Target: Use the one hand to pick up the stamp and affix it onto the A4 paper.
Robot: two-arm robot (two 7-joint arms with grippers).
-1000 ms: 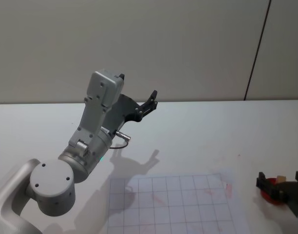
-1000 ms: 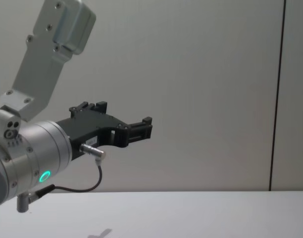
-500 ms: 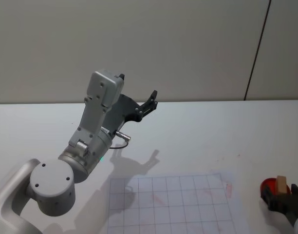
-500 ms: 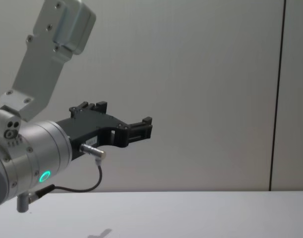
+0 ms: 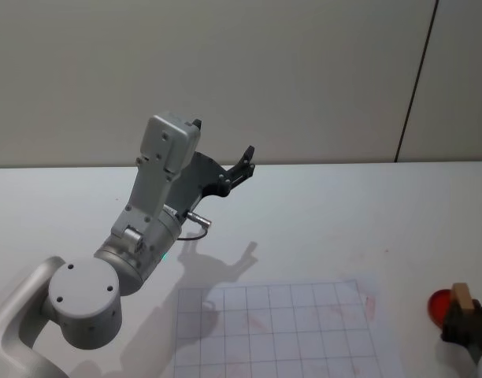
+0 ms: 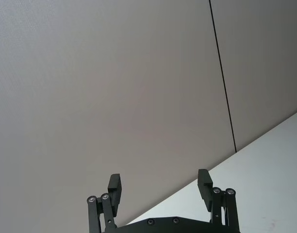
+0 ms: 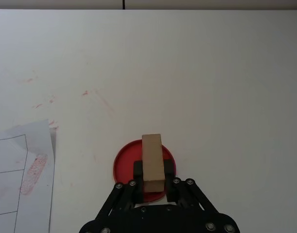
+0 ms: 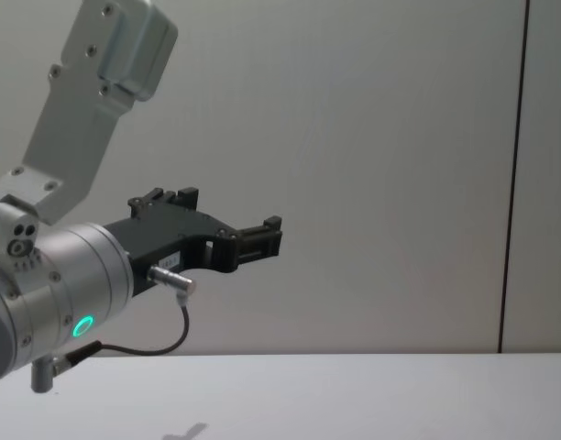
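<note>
The stamp (image 7: 152, 154), a pale tan wooden block, stands over a round red ink pad (image 7: 123, 163) on the white table. My right gripper (image 7: 152, 171) is shut on the stamp, one black finger pressed to each side of it. In the head view the stamp (image 5: 461, 294) and right gripper (image 5: 464, 316) sit at the bottom right corner, just right of the A4 paper (image 5: 280, 331), a gridded sheet with faint red marks. My left gripper (image 5: 242, 161) is raised well above the table at the left, open and holding nothing, as the left wrist view shows (image 6: 159, 180).
The paper's corner (image 7: 17, 165) lies a short way from the ink pad, with bare white table (image 7: 211, 87) around both. The left arm's silver, green-lit wrist (image 8: 74, 284) looms large at the left. A grey wall with a dark vertical seam (image 5: 414, 87) stands behind the table.
The right gripper's fingers, spread wide around the stamp a second ago, have closed onto it. The left arm has not moved.
</note>
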